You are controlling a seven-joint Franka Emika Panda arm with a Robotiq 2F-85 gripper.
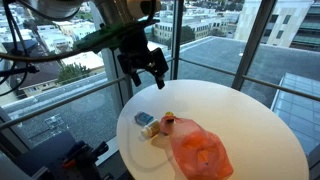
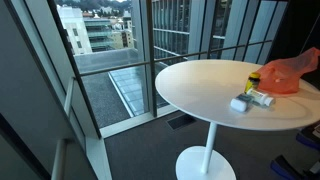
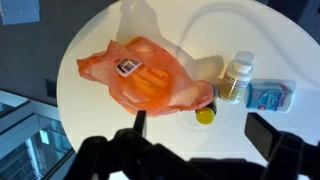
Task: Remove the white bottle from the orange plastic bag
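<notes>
The orange plastic bag point(image 3: 150, 80) lies crumpled on the round white table point(image 3: 100, 130); it shows in both exterior views point(image 1: 200, 150) point(image 2: 290, 70). A small bottle with a white cap point(image 3: 237, 78) is on the table just outside the bag's mouth, seen in both exterior views point(image 1: 152, 131) point(image 2: 262, 97). A yellow-capped item point(image 3: 205, 115) pokes out from the bag's edge. My gripper point(image 3: 205, 135) is open and empty, hovering above the table, apart from bag and bottle; in an exterior view point(image 1: 145, 65) it hangs high over the table's edge.
A blue and white packet point(image 3: 270, 97) lies beside the bottle, also in the exterior views point(image 1: 145, 119) point(image 2: 240, 103). The table stands on a single pedestal point(image 2: 208, 150) close to tall glass windows with dark frames point(image 2: 140, 60).
</notes>
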